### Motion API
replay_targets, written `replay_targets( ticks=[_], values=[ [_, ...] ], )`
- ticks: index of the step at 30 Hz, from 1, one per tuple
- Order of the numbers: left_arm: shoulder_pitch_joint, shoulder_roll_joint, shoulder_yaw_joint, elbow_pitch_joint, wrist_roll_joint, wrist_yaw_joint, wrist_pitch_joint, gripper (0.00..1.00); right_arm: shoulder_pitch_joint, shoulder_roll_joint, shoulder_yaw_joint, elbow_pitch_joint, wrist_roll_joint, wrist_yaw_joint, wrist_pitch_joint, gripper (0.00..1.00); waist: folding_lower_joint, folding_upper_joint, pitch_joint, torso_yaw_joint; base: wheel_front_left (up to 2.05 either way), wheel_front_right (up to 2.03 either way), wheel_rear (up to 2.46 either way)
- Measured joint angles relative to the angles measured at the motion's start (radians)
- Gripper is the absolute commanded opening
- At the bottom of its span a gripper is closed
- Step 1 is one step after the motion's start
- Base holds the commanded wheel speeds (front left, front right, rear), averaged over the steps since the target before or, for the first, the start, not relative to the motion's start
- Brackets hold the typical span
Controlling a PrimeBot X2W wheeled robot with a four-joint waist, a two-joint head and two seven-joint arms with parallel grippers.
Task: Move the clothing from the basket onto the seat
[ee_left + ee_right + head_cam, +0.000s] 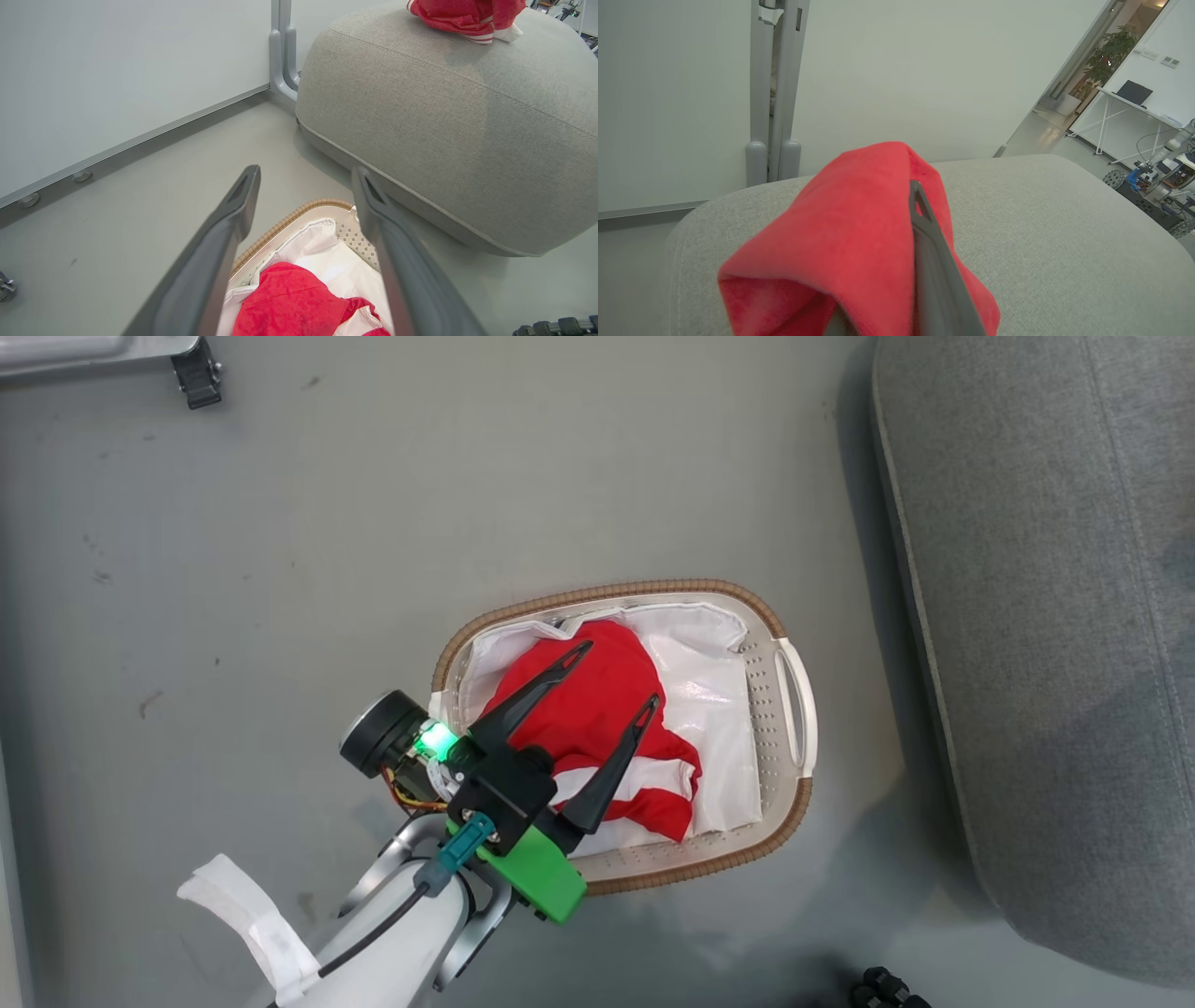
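Left fingers (534,693): wide apart, empty, over clothing (597,705) in basket (795,728).
Right fingers (931,261): garment (840,224) draped over them above seat (1064,224); you cannot tell grip.
Floor (850,616): strip between basket and seat.

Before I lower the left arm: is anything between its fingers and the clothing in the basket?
Nothing visible. The left gripper is open above the clothing, which lies exposed on top in the basket. The white liner sits beneath and beside it, not over it.
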Motion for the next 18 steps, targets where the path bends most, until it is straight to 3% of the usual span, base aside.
replay_targets(
  ticks=[4, 5, 6, 7, 8, 18],
  values=[
    [0.002, 0.007, 0.003, -0.001, -0.01, 0.006, -0.002, 1.0, 0.027, 0.022, -0.024, 0.047, -0.032, 0.0, 0.0, 0.0, 0.0, 0.0, 0.002, 0.005, 0.0, 0.0, 0.0],
    [0.003, 0.007, 0.005, -0.001, -0.011, 0.007, -0.002, 1.0, 0.035, 0.026, -0.03, 0.055, -0.041, 0.0, 0.0, 0.06, 0.0, 0.0, 0.001, 0.003, 0.0, 0.0, 0.0],
    [0.003, 0.008, 0.006, -0.001, -0.015, 0.008, -0.002, 1.0, 0.039, 0.03, -0.037, 0.057, -0.046, 0.0, 0.0, 0.21, 0.0, 0.0, 0.0, 0.002, 0.0, 0.0, 0.0],
    [0.005, 0.01, 0.008, -0.002, -0.018, 0.01, -0.002, 1.0, 0.042, 0.036, -0.048, 0.061, -0.046, 0.0, 0.0, 0.74, 0.0, 0.0, -0.001, -0.001, 0.0, 0.0, 0.0],
    [0.009, 0.012, 0.01, -0.002, -0.019, 0.012, -0.002, 1.0, 0.043, 0.043, -0.059, 0.072, -0.045, 0.0, 0.0, 1.0, 0.0, 0.0, -0.002, -0.005, 0.0, 0.0, 0.0],
    [0.018, 0.024, 0.02, 0.005, -0.037, 0.026, -0.018, 1.0, 0.117, 0.086, 0.02, 0.077, 0.002, 0.0, 0.0, 1.0, 0.0, 0.0, -0.031, -0.044, 0.0, 0.0, 0.0]
  ],
)
